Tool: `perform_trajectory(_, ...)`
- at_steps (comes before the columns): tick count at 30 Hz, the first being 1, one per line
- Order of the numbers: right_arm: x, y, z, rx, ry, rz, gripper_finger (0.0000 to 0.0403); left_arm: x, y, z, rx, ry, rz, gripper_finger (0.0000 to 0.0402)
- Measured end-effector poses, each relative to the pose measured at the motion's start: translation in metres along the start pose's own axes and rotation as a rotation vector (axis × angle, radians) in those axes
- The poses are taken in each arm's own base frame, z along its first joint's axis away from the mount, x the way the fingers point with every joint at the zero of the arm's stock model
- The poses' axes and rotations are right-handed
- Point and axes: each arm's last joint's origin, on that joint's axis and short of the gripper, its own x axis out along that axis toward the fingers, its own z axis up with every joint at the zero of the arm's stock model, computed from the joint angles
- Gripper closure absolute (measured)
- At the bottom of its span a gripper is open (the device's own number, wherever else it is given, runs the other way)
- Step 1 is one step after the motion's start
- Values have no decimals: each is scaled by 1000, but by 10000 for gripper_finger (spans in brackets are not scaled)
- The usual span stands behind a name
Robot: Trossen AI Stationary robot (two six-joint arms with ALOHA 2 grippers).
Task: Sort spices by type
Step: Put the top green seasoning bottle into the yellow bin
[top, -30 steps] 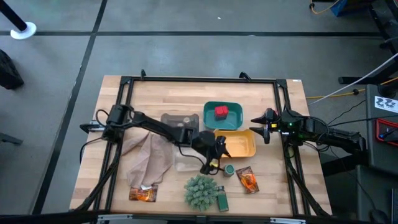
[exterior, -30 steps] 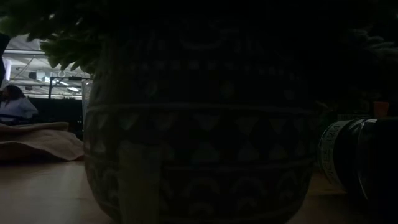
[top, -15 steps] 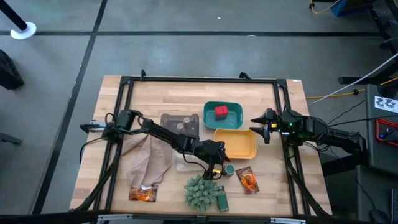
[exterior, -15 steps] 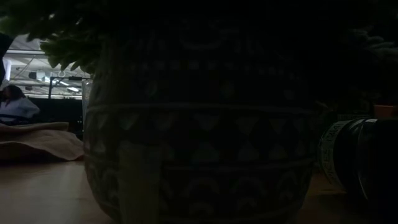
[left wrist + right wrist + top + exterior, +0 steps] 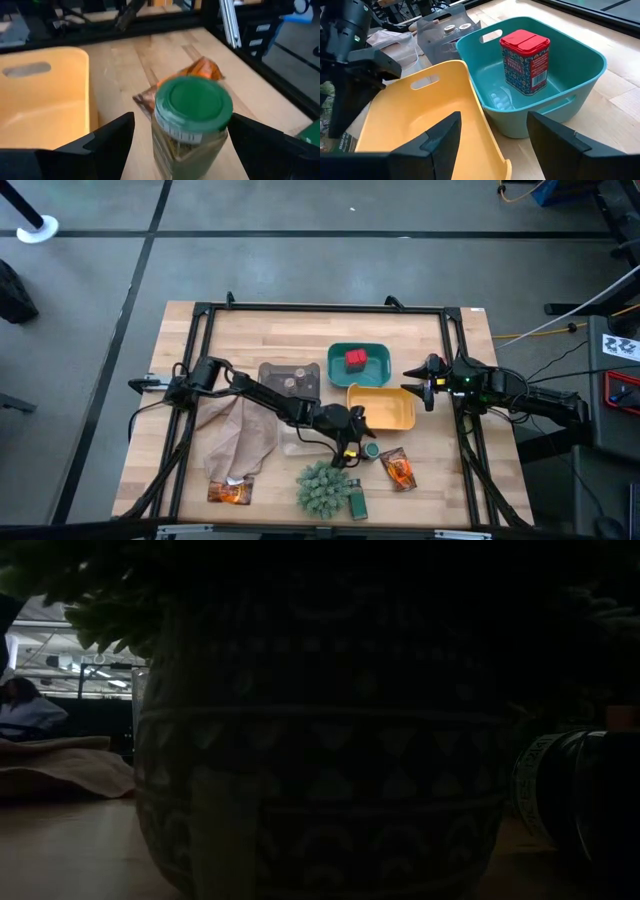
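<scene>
The left gripper [image 5: 362, 442] reaches out over the middle of the table [image 5: 250, 330], its fingers [image 5: 107, 142] spread wide on either side of an upright green jar [image 5: 192, 125] without touching it; the jar stands on the wood between them, just beside the near edge of the yellow tray [image 5: 380, 408]. Just right of that jar lies a shiny orange sachet [image 5: 200, 72], flat on the table and near the right-hand rail of the frame. A second green jar [image 5: 357, 500] lies on its side at the front edge, touching the spiky green plant [image 5: 322, 488], and the other orange sachet [image 5: 229, 492] sits at the front left, just below a crumpled beige cloth [image 5: 240, 440]. One red tub [image 5: 525, 60] stands upright in the teal tray [image 5: 580, 55], which touches the yellow tray along one side. Two tiny silver-topped jars [image 5: 290, 383] sit in the grey tray [image 5: 272, 370] left of the teal one. A clear tray [image 5: 295, 442] lies under the left arm, hard to make out. The right gripper [image 5: 418, 384] waits at the right edge of the table, pointing at the trays, its fingers [image 5: 555, 137] partly apart and holding nothing. The low view is almost filled by the dark patterned pot [image 5: 320, 770] of the plant.
</scene>
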Motion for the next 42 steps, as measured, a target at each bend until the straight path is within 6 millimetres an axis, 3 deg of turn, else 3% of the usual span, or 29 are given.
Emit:
perform_trajectory(34,0,0,0,2,0,0,175,0,1,2,16,-28,2,92)
perform_trajectory(42,0,0,0,2,0,0,175,0,1,3,31,-29,2,150)
